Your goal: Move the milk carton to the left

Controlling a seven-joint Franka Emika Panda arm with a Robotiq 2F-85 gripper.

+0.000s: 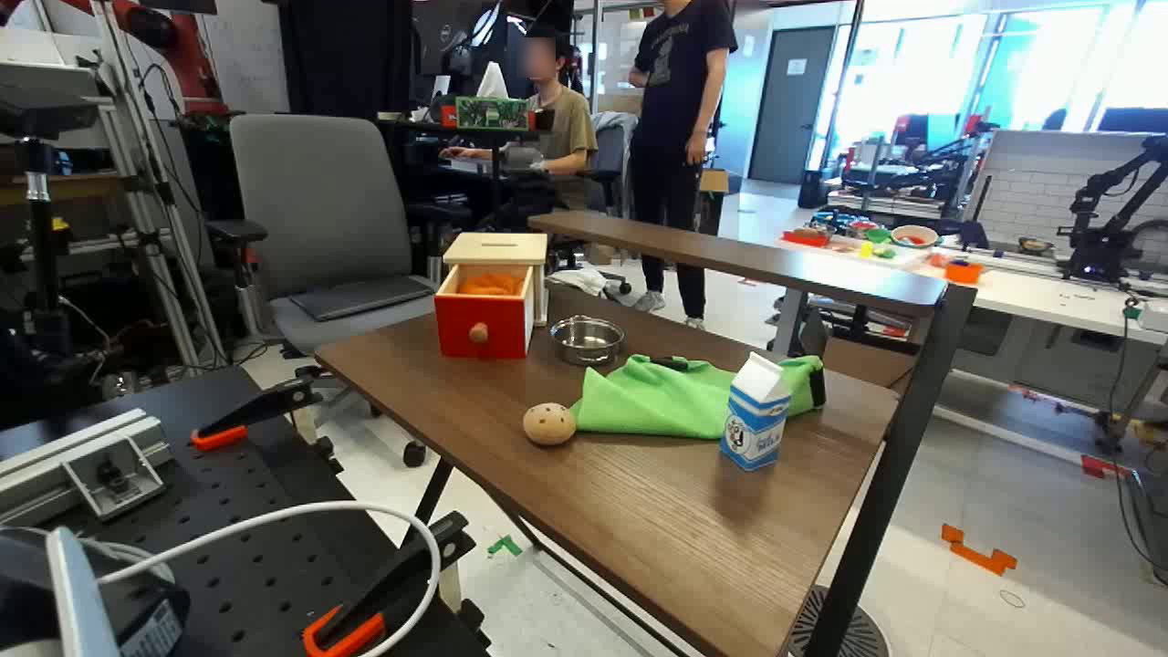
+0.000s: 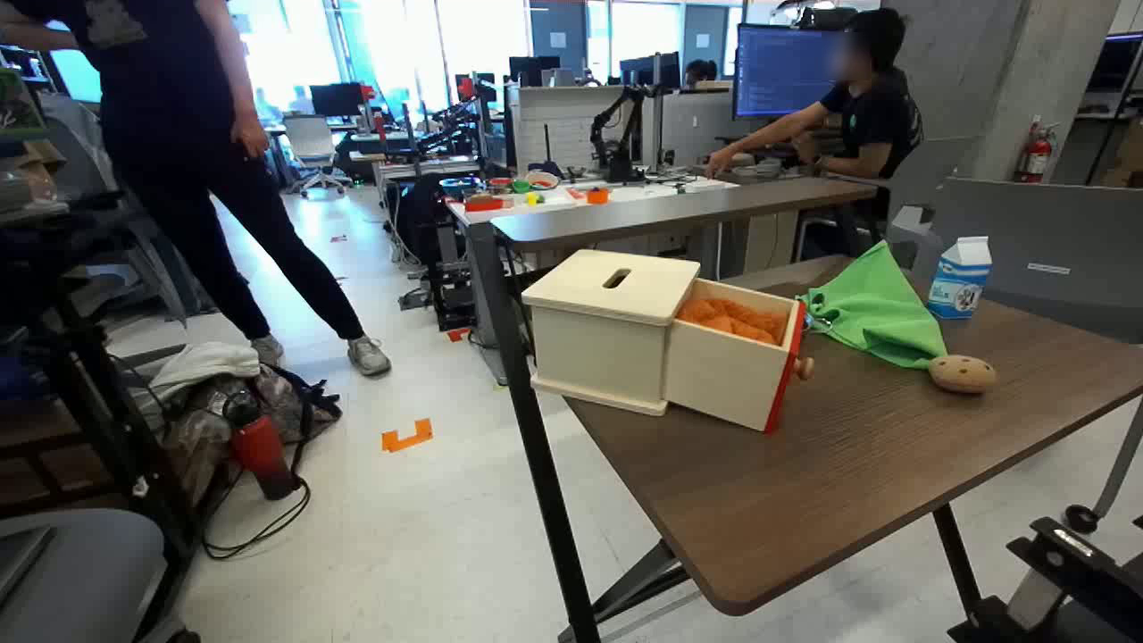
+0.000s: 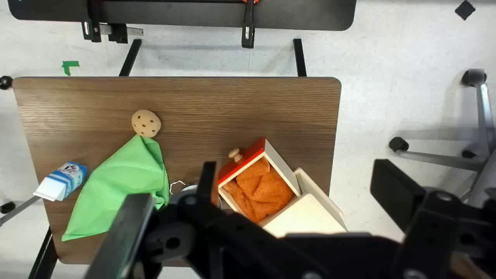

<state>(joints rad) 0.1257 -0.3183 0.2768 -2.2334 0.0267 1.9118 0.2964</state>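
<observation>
The milk carton [image 1: 756, 420] is white and blue with a peaked white top. It stands upright on the brown table [image 1: 584, 493], beside the green cloth [image 1: 671, 401]. In an exterior view the carton [image 2: 959, 281] stands behind the cloth, toward the table's far end. In the wrist view the carton [image 3: 65, 180] is at the left table edge. My gripper [image 3: 298, 182] is open and empty, its fingers wide apart, high above the wooden box and far to the right of the carton in the wrist view. The gripper is out of view in both exterior views.
A wooden box [image 2: 607, 330] has its red-fronted drawer [image 1: 484, 315] pulled out with an orange cloth inside. A metal bowl [image 1: 587, 340] stands beside it. A round spotted tan object [image 1: 549, 424] touches the green cloth. A raised shelf [image 1: 730, 255] runs along one table side.
</observation>
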